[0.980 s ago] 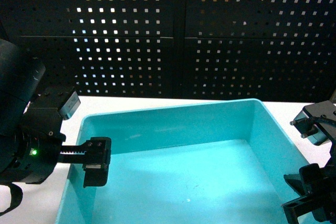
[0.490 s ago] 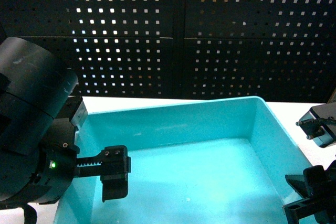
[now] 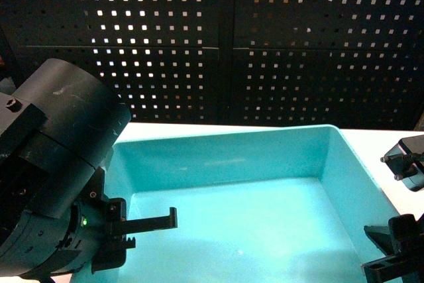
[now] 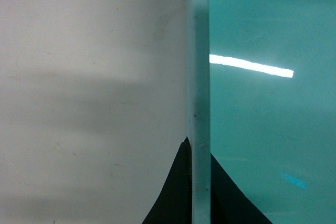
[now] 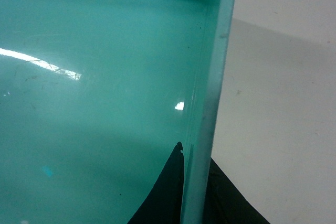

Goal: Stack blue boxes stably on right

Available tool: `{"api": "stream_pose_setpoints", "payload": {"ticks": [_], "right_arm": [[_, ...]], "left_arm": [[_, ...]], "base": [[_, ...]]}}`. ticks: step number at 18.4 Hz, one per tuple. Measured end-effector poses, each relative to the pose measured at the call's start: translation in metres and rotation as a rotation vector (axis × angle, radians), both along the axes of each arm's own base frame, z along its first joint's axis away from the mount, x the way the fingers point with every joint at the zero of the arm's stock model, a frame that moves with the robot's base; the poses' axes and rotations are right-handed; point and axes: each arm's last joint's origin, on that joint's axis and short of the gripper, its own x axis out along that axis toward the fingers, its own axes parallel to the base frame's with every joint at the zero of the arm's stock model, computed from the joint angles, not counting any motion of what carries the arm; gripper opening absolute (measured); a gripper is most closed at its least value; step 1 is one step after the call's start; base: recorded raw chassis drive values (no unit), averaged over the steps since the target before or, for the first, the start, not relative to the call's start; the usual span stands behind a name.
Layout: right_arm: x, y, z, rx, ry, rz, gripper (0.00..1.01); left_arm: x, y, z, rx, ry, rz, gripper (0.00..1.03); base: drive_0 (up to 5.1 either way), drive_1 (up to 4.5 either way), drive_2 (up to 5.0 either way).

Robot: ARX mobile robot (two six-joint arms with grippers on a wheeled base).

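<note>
A light turquoise tub [image 3: 238, 210], one of the blue boxes, fills the lower half of the head view. My left gripper [image 3: 136, 228] sits at the tub's left wall, one black finger inside it. In the left wrist view that wall [image 4: 199, 77] runs between the two dark fingers of the left gripper [image 4: 199, 187], which press on both its sides. My right gripper [image 3: 392, 256] is at the right wall. In the right wrist view this wall [image 5: 212, 87] is pinched the same way by the right gripper [image 5: 196, 187].
A white tabletop [image 4: 79, 103] lies left of the tub, and the tabletop [image 5: 283, 108] also shows to its right. A black perforated panel [image 3: 232, 44] closes the back. The bulky left arm [image 3: 53, 177] covers the near left corner.
My left arm has swung closer and to the right, its finger still about as high inside the tub. The tub has shifted slightly right. The right gripper has sunk a little in view.
</note>
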Motion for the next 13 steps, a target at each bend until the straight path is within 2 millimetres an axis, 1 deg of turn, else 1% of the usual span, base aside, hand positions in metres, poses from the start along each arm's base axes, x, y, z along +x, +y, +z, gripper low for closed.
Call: {"api": "stream_pose_setpoints", "payload": {"ticks": [1, 3, 5, 6, 7, 9, 10, 12, 13], "right_arm": [[0.004, -0.006, 0.000, 0.036, 0.035, -0.021, 0.07], [0.005, -0.014, 0.003, 0.069, 0.045, -0.060, 0.07], [0.005, -0.027, 0.008, 0.103, 0.072, -0.107, 0.07], [0.006, -0.032, 0.014, 0.113, 0.066, -0.123, 0.07], [0.011, -0.034, 0.028, 0.138, 0.053, -0.129, 0.07], [0.020, -0.035, 0.064, 0.166, -0.058, -0.144, 0.07], [0.021, -0.036, 0.075, 0.168, -0.096, -0.144, 0.07], [0.024, -0.036, 0.102, 0.178, -0.182, -0.146, 0.07], [0.025, -0.036, 0.117, 0.177, -0.235, -0.148, 0.07]], "left_arm": [[-0.002, -0.002, 0.000, 0.013, -0.030, -0.004, 0.02], [-0.002, -0.006, 0.006, 0.016, -0.066, -0.042, 0.02], [0.000, -0.008, 0.018, 0.010, -0.134, -0.095, 0.02], [0.001, -0.008, 0.023, 0.011, -0.152, -0.128, 0.02], [0.002, -0.007, 0.030, 0.013, -0.181, -0.134, 0.02], [0.007, -0.006, 0.067, -0.006, -0.301, -0.136, 0.02], [0.009, -0.006, 0.079, -0.014, -0.340, -0.137, 0.02], [0.013, -0.005, 0.109, -0.032, -0.436, -0.143, 0.02], [0.014, -0.005, 0.120, -0.035, -0.469, -0.149, 0.02]], "base": [[0.0, 0.00, 0.0], [0.0, 0.00, 0.0], [0.0, 0.00, 0.0], [0.0, 0.00, 0.0], [0.0, 0.00, 0.0], [0.0, 0.00, 0.0], [0.0, 0.00, 0.0], [0.0, 0.00, 0.0], [0.0, 0.00, 0.0]]}}
